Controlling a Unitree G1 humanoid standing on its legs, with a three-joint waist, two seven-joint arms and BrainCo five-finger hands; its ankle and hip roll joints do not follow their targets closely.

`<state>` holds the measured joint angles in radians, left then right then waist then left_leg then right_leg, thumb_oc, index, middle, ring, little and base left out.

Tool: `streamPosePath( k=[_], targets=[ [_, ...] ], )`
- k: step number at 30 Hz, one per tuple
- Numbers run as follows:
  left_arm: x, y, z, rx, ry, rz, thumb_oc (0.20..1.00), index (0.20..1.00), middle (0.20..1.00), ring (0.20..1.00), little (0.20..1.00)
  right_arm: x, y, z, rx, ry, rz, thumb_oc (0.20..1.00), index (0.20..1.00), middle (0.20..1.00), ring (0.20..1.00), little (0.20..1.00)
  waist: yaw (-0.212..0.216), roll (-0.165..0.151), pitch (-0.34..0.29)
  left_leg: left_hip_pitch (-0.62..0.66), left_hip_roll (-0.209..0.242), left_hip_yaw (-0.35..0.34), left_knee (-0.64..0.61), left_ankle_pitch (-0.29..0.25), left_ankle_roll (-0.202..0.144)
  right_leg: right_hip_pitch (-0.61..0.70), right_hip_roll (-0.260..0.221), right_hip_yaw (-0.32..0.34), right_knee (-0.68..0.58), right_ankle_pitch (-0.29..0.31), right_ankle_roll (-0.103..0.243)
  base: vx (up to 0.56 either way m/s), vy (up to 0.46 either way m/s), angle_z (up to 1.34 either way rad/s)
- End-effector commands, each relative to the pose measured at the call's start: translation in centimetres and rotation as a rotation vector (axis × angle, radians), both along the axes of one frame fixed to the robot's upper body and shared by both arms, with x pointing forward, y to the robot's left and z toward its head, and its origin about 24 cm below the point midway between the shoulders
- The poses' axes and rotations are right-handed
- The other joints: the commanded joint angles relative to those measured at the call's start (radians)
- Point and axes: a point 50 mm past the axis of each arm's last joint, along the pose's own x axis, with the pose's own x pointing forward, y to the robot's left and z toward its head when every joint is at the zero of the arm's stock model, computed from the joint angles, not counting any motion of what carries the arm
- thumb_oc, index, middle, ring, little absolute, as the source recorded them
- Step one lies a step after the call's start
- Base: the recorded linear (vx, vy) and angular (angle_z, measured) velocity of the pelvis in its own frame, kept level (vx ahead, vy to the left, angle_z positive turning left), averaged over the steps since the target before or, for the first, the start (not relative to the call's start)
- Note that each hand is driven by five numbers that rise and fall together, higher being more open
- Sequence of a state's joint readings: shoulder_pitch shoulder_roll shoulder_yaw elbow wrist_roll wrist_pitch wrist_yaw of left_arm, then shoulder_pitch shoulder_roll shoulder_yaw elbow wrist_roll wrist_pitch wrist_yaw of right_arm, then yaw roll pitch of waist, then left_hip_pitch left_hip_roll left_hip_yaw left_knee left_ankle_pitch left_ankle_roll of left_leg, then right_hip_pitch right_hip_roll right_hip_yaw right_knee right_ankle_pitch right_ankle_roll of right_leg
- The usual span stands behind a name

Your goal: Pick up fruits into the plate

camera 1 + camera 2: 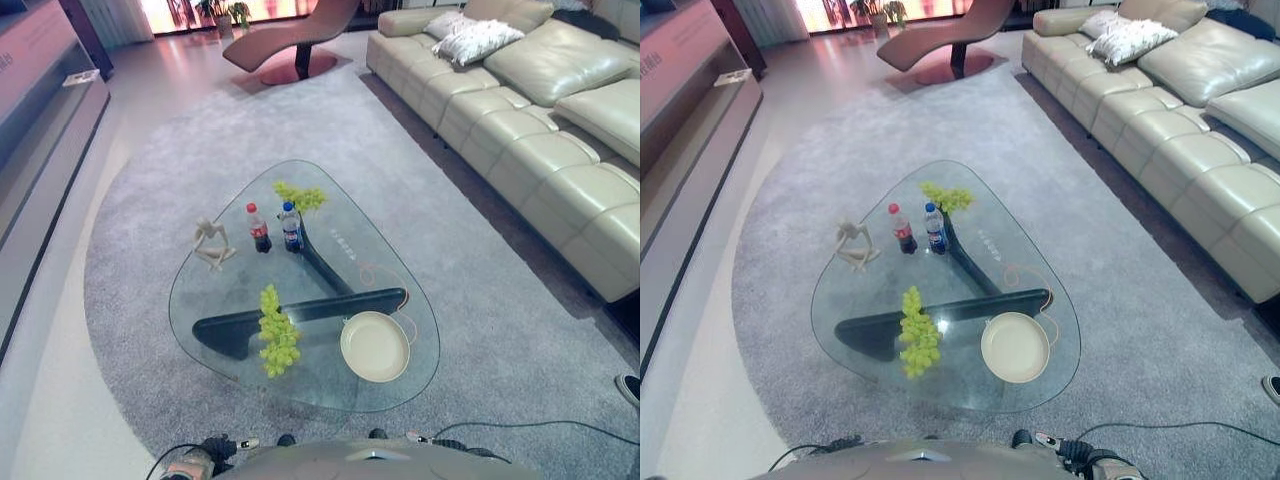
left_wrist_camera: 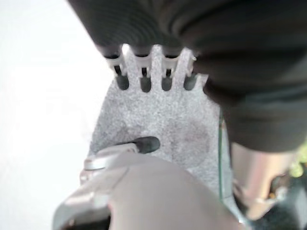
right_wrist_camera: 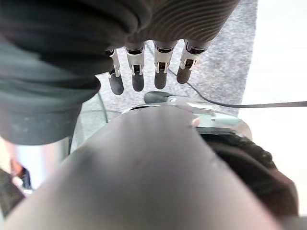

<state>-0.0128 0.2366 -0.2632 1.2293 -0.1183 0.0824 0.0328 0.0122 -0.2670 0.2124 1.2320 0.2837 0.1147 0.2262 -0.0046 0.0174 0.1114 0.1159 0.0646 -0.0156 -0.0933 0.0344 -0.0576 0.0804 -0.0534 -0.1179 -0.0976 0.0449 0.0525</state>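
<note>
Glass coffee table is holding two bright green grape bunches beside an empty cream plate, both hands hanging loose, fingers straight.

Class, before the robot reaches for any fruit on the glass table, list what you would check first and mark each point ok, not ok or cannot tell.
1. Plate empty and upright on the glass table: ok.
2. Near grape bunch unobstructed, beside the plate: ok.
3. Far grape bunch behind the two bottles: reach cannot tell.
4. Left hand free, fingers straight: ok.
5. Right hand free, fingers straight: ok.
6. Figurine apart from the near bunch: ok.
</note>
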Motion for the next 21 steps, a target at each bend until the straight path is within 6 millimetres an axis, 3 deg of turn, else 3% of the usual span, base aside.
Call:
streamPosePath(
  k=[1,9,10,11,12,15,16,21],
  targets=[
    [5.8,1.0,1.9,0.070,-0.182,-0.072,1.000,1.000,1.000,1.000,1.000,4.4,-0.5,1.1,0.007,-0.100,0.006,1.000,1.000,1.000,1.000,1.000,-0.003,-0.030,0.101,0.005,-0.066,0.054,0.022,-0.100,0.062,-0.021,-0.007,0.049,0.048,-0.037,0.027,-0.06,-0.028,-0.03],
    [10.6,1.3,4.4,0.137,-0.396,-0.143,1.000,1.000,1.000,1.000,1.000,7.2,-1.8,2.4,0.004,-0.212,-0.006,1.000,1.000,1.000,1.000,1.000,-0.021,-0.014,0.180,-0.061,-0.064,0.049,0.042,-0.080,0.059,-0.088,0.004,0.067,0.074,-0.032,0.013,-0.05,-0.012,-0.05],
    [12.6,1.4,5.7,0.170,-0.471,-0.197,1.000,1.000,1.000,1.000,1.000,8.3,-2.1,3.0,0.004,-0.253,0.002,1.000,1.000,1.000,1.000,1.000,-0.026,-0.008,0.210,-0.085,-0.064,0.046,0.048,-0.072,0.058,-0.114,0.008,0.074,0.086,-0.032,0.007,-0.05,-0.004,-0.08],
    [12.9,1.5,5.9,0.176,-0.482,-0.205,1.000,1.000,1.000,1.000,1.000,8.4,-2.2,3.1,0.004,-0.259,0.003,1.000,1.000,1.000,1.000,1.000,-0.026,-0.007,0.214,-0.089,-0.064,0.046,0.049,-0.071,0.058,-0.118,0.008,0.075,0.088,-0.032,0.007,-0.09,0.003,-0.09],
    [14.5,1.7,7.2,0.225,-0.545,-0.267,1.000,1.000,1.000,1.000,1.000,9.3,-2.5,3.6,0.005,-0.290,0.005,1.000,1.000,1.000,1.000,1.000,-0.030,-0.003,0.234,-0.107,-0.064,0.042,0.049,-0.063,0.056,-0.135,0.011,0.078,0.093,-0.031,0.004,-0.05,0.014,-0.08],
    [16.4,1.8,8.8,0.269,-0.614,-0.335,1.000,1.000,1.000,1.000,1.000,10.4,-2.7,4.2,0.006,-0.329,0.013,1.000,1.000,1.000,1.000,1.000,-0.035,0.003,0.262,-0.127,-0.067,0.037,0.049,-0.056,0.055,-0.158,0.014,0.084,0.101,-0.029,0.002,-0.06,0.020,-0.05],
    [17.8,2.0,10.1,0.295,-0.669,-0.355,1.000,1.000,1.000,1.000,1.000,11.6,-2.8,4.9,0.005,-0.361,0.017,1.000,1.000,1.000,1.000,1.000,-0.039,0.008,0.284,-0.143,-0.069,0.034,0.048,-0.049,0.054,-0.178,0.017,0.086,0.108,-0.028,0.000,-0.08,0.031,-0.03],
    [21.4,3.0,14.0,0.378,-0.798,-0.395,1.000,1.000,1.000,1.000,1.000,14.7,-2.7,6.6,0.000,-0.434,0.044,1.000,1.000,1.000,1.000,1.000,-0.053,0.016,0.344,-0.203,-0.072,0.030,0.066,-0.037,0.050,-0.250,0.021,0.091,0.151,-0.032,-0.009,-0.07,0.029,-0.09]
  ],
)
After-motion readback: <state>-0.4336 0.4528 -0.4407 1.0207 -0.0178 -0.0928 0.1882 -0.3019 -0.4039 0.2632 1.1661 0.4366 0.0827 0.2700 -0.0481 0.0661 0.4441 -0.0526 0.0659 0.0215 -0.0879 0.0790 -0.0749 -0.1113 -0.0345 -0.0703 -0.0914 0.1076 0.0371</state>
